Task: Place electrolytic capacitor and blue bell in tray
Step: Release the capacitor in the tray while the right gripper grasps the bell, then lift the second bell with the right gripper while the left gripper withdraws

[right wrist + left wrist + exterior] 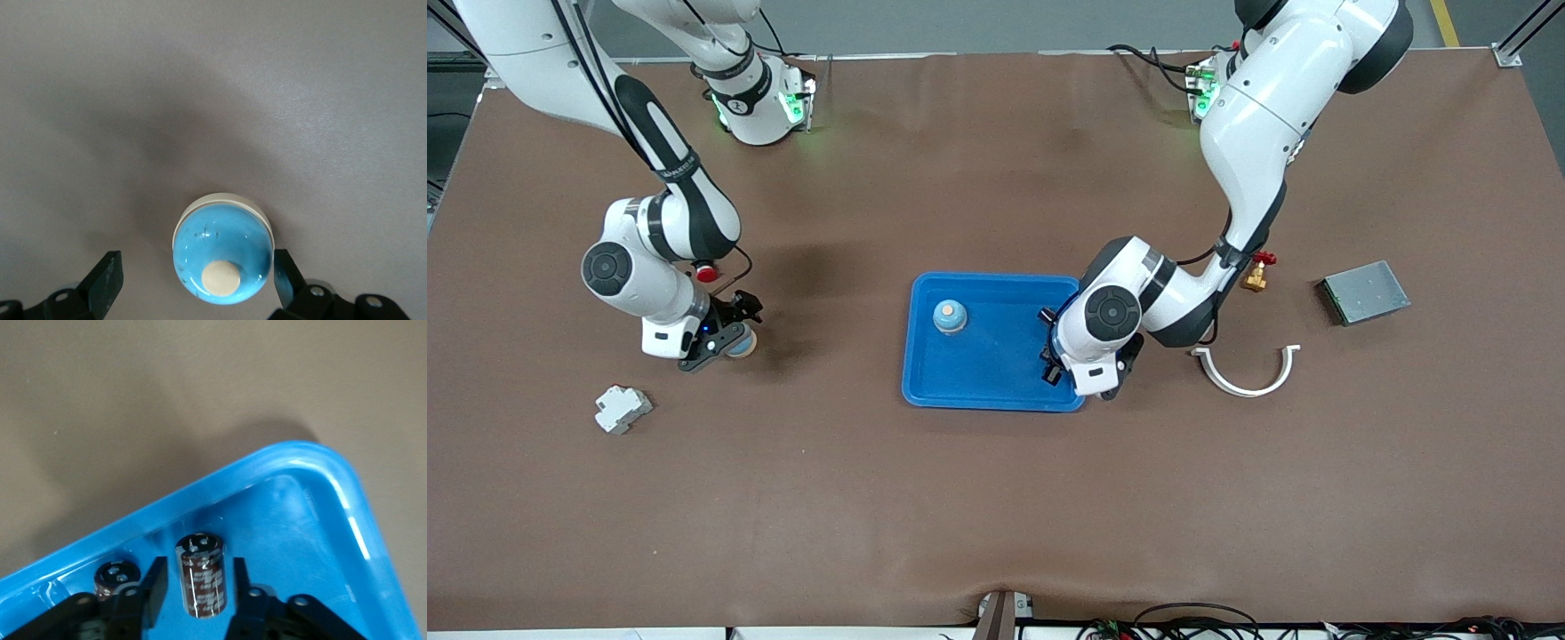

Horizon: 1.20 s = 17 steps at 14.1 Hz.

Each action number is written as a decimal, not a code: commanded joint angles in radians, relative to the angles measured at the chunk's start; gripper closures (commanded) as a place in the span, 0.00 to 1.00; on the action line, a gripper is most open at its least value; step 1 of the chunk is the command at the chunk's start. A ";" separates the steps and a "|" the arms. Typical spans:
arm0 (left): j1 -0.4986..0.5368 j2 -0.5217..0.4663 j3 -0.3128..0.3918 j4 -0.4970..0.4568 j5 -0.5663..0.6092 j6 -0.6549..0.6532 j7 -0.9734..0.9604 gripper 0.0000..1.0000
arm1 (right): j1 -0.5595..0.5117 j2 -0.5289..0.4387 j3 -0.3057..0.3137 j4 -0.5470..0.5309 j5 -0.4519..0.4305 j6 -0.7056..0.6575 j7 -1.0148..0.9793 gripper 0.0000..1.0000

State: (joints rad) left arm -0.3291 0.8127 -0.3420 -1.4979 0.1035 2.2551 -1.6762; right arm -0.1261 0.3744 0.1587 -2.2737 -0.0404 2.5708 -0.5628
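Already one blue bell sits in the tray, and the left hand, open, straddles the electrolytic capacitor lying by the tray's rim. Lifting askew could drag it out. The right hand, open around a second blue bell on the surface toward the right arm's end, may pinch its dome and squirt it loose.

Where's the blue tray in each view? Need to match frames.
Front: tray mid-table, left gripper over its end toward the left arm.
Left wrist: one rounded tray corner, around the left gripper.
Right wrist: not in it.
Shared landmark: left gripper.
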 commanded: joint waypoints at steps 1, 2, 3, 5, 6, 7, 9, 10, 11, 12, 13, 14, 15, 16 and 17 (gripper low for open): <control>-0.004 -0.065 -0.002 -0.007 0.021 -0.014 -0.022 0.00 | -0.027 0.017 0.016 0.003 -0.021 0.014 -0.009 0.00; -0.005 -0.107 -0.002 -0.010 0.019 -0.044 -0.022 0.00 | -0.027 0.020 0.016 0.003 -0.027 0.015 -0.009 0.00; -0.004 -0.147 0.000 -0.010 0.024 -0.098 -0.022 0.00 | -0.029 0.024 0.016 0.006 -0.029 0.016 -0.009 0.00; 0.010 -0.239 0.008 -0.007 0.024 -0.219 -0.011 0.00 | -0.038 0.031 0.016 0.011 -0.047 0.016 -0.009 0.00; 0.022 -0.283 0.011 -0.007 0.025 -0.259 -0.002 0.00 | -0.040 0.032 0.016 0.011 -0.053 0.016 -0.009 0.00; 0.051 -0.325 0.011 -0.007 0.028 -0.290 0.004 0.00 | -0.041 0.034 0.016 0.013 -0.055 0.014 -0.009 0.00; 0.097 -0.406 0.009 -0.007 0.028 -0.353 0.057 0.00 | -0.041 0.034 0.016 0.016 -0.059 0.014 -0.009 0.10; 0.120 -0.452 0.009 -0.007 0.027 -0.386 0.100 0.00 | -0.041 0.034 0.016 0.020 -0.059 0.014 -0.009 0.26; 0.142 -0.493 0.009 -0.007 0.025 -0.426 0.133 0.00 | -0.041 0.038 0.016 0.022 -0.059 0.014 -0.009 0.39; 0.171 -0.527 0.009 -0.005 0.013 -0.481 0.168 0.00 | -0.041 0.038 0.016 0.023 -0.059 0.014 -0.009 0.50; 0.209 -0.540 0.005 0.001 0.008 -0.514 0.218 0.00 | -0.041 0.038 0.016 0.025 -0.059 0.012 -0.009 0.61; 0.249 -0.555 0.005 0.036 -0.017 -0.529 0.293 0.00 | -0.041 0.038 0.016 0.029 -0.059 0.009 -0.006 0.68; 0.281 -0.558 0.006 0.057 -0.053 -0.548 0.365 0.00 | -0.040 0.038 0.016 0.031 -0.059 0.006 -0.006 0.76; 0.315 -0.558 0.006 0.076 -0.070 -0.564 0.424 0.00 | -0.040 0.040 0.016 0.037 -0.059 0.000 -0.006 0.83; 0.343 -0.558 0.006 0.094 -0.071 -0.572 0.482 0.00 | -0.040 0.040 0.016 0.040 -0.059 -0.003 -0.006 0.87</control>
State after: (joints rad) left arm -0.0359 0.2502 -0.3318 -1.4425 0.0625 1.7149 -1.2970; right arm -0.1446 0.4013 0.1592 -2.2548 -0.0780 2.5778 -0.5678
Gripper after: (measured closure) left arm 0.000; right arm 0.348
